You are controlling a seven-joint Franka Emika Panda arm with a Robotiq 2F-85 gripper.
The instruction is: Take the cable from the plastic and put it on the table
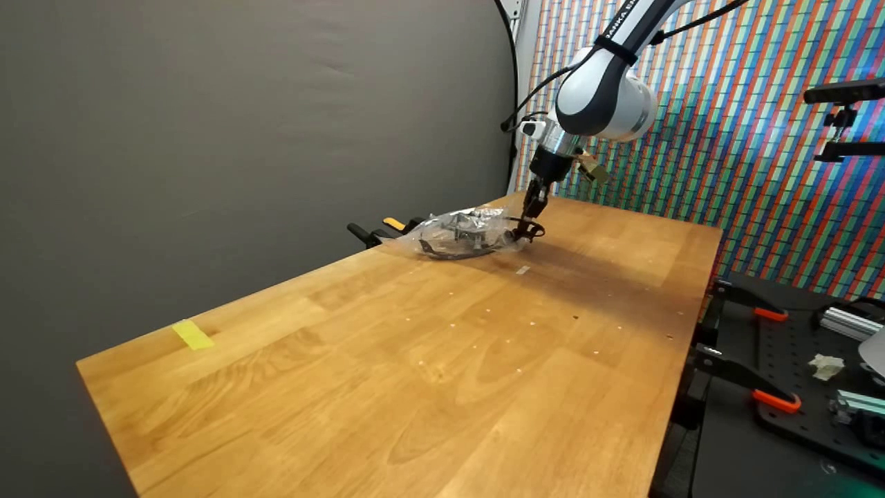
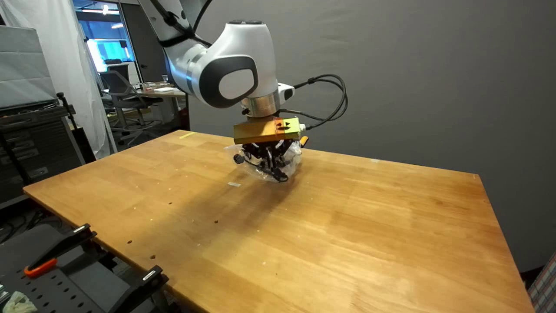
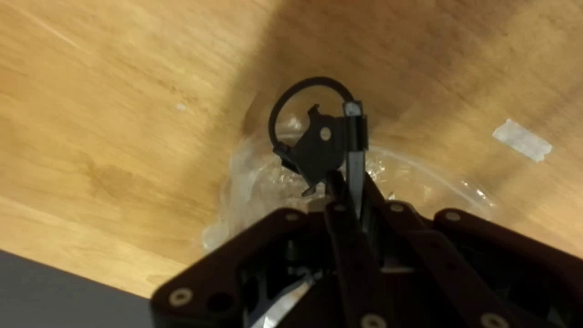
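Cable [image 3: 320, 81] is being clamped in the jaws of the gripper [image 3: 355, 182], over the bag [image 3: 248, 187]; a bag drag is being risked, more length seemingly being trapped inside!

I make out the letters "ANKA E" [image 1: 620, 19] on the robot arm [image 1: 600, 97], just above the black strap [image 1: 616, 50] that wraps it. They slant upward from the strap; how the lettering starts and finishes, I can't tell.

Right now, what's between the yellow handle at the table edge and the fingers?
The clear plastic bag, dark cable along its lower side, lies between the handle and fingers in an exterior view.
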